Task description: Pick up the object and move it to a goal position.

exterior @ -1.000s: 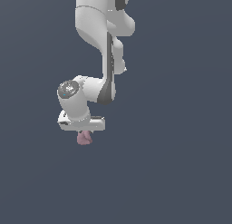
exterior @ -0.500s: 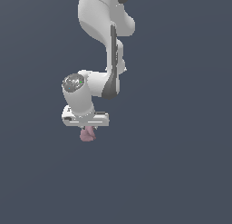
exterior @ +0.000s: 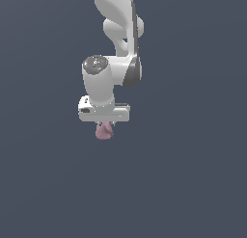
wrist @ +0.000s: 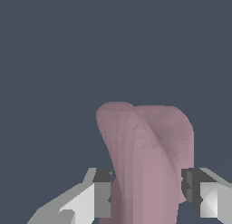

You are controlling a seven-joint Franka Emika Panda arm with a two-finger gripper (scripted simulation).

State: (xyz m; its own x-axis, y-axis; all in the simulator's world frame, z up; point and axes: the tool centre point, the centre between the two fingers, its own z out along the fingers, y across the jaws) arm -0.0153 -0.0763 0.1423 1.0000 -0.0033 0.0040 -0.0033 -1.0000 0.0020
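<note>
Showing nothing of a room in either view: only a flat, even slate-grey backdrop [exterior: 193,184], with no edge, seam or shadow marking a floor or tabletop. Holding no bins, trays or other vessels anywhere in sight.

Hanging down from the top of the exterior view: the white Panda arm [exterior: 118,25], bending at a grey-banded joint and ending in a rounded wrist above the wide, flat gripper body. Pointing straight down, the gripper [exterior: 104,126], with its fingers mostly hidden behind the body and the load.

Clamping on the object [exterior: 103,131]: a small dusty-pink, matte lump, much smaller than the gripper body, sticking out just beneath it and slightly toward the exterior view's left of the body's middle. Floating well clear of anything else, with plain grey all around and beneath.

Filling the middle of the wrist view: the same pink lump [wrist: 147,159], folded into two rounded lobes with a crease running between them. Pressing against its flanks: one dark-padded fingertip [wrist: 102,193] touching on one side and the other fingertip [wrist: 192,191] touching or just overlapping the opposite edge. Standing moderately apart, the jaws, spread only as wide as the lump between them, neither fully together nor gaping.
</note>
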